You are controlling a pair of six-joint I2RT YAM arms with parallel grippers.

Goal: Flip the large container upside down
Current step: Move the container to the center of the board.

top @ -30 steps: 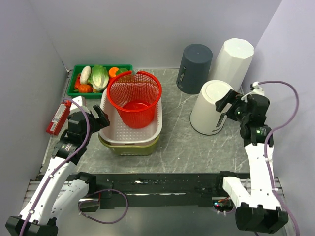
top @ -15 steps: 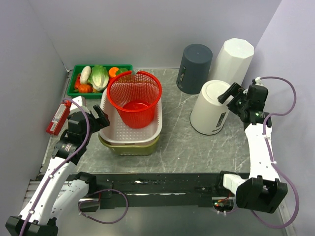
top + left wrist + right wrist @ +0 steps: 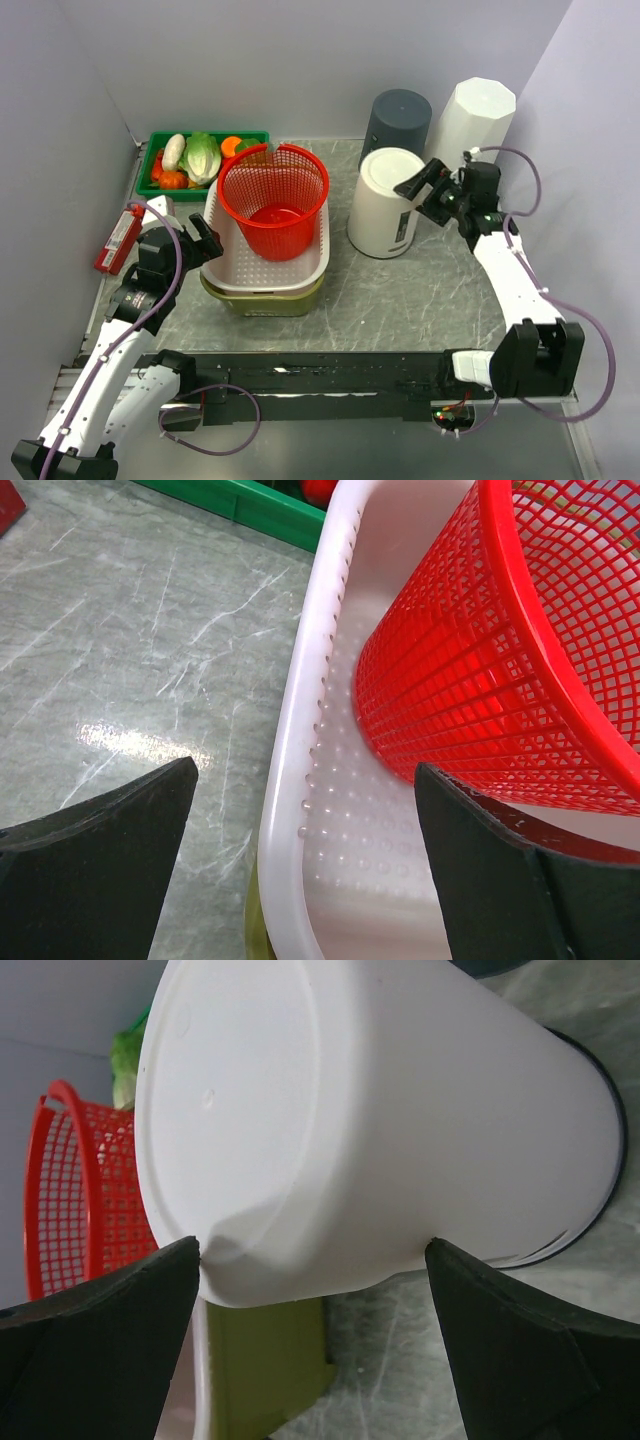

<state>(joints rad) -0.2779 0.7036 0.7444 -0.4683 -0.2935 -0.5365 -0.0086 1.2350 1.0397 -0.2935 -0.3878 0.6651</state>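
The large container (image 3: 383,215), a white round bin, stands mouth down on the table, its closed end up. It fills the right wrist view (image 3: 350,1110), dark rim against the table. My right gripper (image 3: 418,196) is open wide at its upper right side. The fingers straddle the closed end (image 3: 312,1250), and the left fingertip (image 3: 185,1260) casts a small shadow at its edge. My left gripper (image 3: 200,240) is open and holds nothing. It hovers over the left rim of the white tub (image 3: 290,780), with the rim between the fingers (image 3: 305,770).
A red mesh basket (image 3: 275,200) sits in the white tub (image 3: 222,262), which rests on an olive tub. Behind stand a green vegetable tray (image 3: 155,190), a dark grey bin (image 3: 395,135) and a tall faceted white bin (image 3: 478,125). A red object (image 3: 118,240) lies at the left wall.
My right arm has swung left, and the white container has slid with it from the right side toward the tubs. The left arm has not moved.
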